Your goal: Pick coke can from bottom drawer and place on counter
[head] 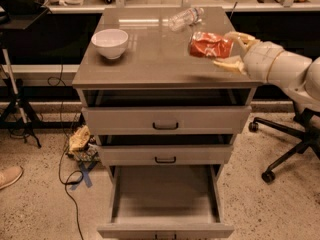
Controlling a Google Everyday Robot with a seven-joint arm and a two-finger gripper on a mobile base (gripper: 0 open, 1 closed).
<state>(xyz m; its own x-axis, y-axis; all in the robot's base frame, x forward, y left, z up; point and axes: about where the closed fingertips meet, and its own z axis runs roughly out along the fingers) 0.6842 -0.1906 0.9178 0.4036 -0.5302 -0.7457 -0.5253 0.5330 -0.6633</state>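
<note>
The coke can (210, 45), red with white markings, lies on its side between the fingers of my gripper (223, 49). The gripper is shut on it. It reaches in from the right and holds the can over the right side of the counter (150, 64), apparently a little above the surface. The bottom drawer (165, 194) is pulled wide open below, and nothing shows inside it.
A white bowl (110, 43) stands on the counter's left side. A clear plastic bottle (185, 18) lies at its back. The two upper drawers are slightly ajar. An office chair base (280, 154) stands at the right, and cables and clutter (80, 144) lie on the floor at the left.
</note>
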